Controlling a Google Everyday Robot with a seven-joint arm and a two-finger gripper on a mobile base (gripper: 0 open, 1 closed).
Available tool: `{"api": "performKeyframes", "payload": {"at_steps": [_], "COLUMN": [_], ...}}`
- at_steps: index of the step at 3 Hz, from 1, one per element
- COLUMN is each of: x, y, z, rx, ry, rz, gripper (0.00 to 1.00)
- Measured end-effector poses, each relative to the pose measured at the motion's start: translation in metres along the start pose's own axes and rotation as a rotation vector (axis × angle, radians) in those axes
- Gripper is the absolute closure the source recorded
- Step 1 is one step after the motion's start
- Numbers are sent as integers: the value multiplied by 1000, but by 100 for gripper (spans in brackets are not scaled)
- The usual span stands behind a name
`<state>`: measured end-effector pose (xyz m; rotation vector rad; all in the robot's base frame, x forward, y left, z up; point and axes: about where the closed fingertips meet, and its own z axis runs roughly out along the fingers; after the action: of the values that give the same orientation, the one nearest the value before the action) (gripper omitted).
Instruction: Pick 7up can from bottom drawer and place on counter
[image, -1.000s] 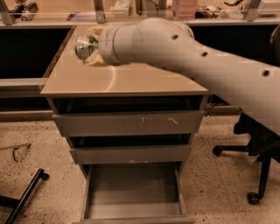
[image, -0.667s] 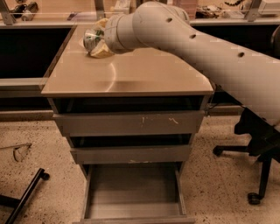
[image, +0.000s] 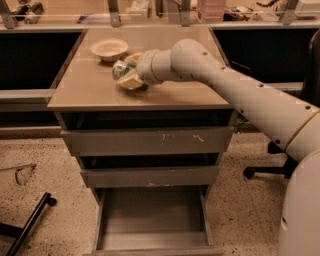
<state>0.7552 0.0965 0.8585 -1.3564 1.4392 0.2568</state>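
gripper (image: 127, 76) is low over the counter (image: 85, 95), left of centre, fingers clamped on the 7up can (image: 120, 68). can is tilted, silvery end facing left; can't tell if it touches the top. white bowl (image: 109, 48) sits just behind, apart from it. arm (image: 235, 85) reaches in from the right. bottom drawer (image: 152, 220) is pulled out, w/ two upper drawers (image: 150, 141) above it.
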Motion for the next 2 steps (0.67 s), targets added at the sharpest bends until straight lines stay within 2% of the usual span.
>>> {"api": "performKeyframes", "payload": {"at_steps": [1, 2], "x": [11, 5], "y": [6, 2], "z": [2, -1], "rx": [-12, -12], "ry": [-19, -19], "rz": [59, 59], "gripper": [100, 81]}}
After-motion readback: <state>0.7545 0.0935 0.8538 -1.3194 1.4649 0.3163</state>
